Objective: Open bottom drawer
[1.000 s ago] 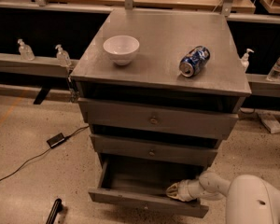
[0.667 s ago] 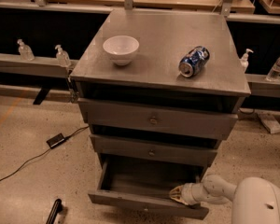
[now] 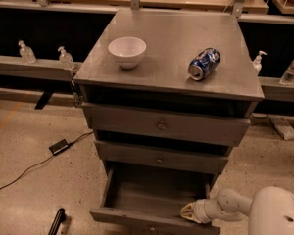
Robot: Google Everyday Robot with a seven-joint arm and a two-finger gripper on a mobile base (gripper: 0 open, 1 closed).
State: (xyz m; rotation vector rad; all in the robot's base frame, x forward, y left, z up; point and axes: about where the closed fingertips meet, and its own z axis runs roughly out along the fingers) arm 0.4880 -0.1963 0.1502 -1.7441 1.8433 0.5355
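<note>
**Bottom drawer** (image 3: 147,192): lowest of three in the grey cabinet (image 3: 171,89). It stands drawn well out with its grey interior bare. Its front panel runs leftward from the gripper along the lower edge of view.

**Gripper** (image 3: 188,212): at the right end of that front panel, touching or just inside its top lip. Whether it clasps anything cannot be told. The white arm (image 3: 225,204) trails off to its right.

**Directly above the gripper:** middle drawer (image 3: 159,159) and top drawer (image 3: 160,126), neither drawn out.

**Far above:** white bowl (image 3: 127,50) up and to the left; blue can (image 3: 204,63) on its side, nearly straight up.

**Hazards, as judged:**
- Contact sits well off-centre, so more pull may skew the drawer and jam it.
- Overtravel may drop it from its runners.
- A shallow hold on the lip may slip off.
</note>
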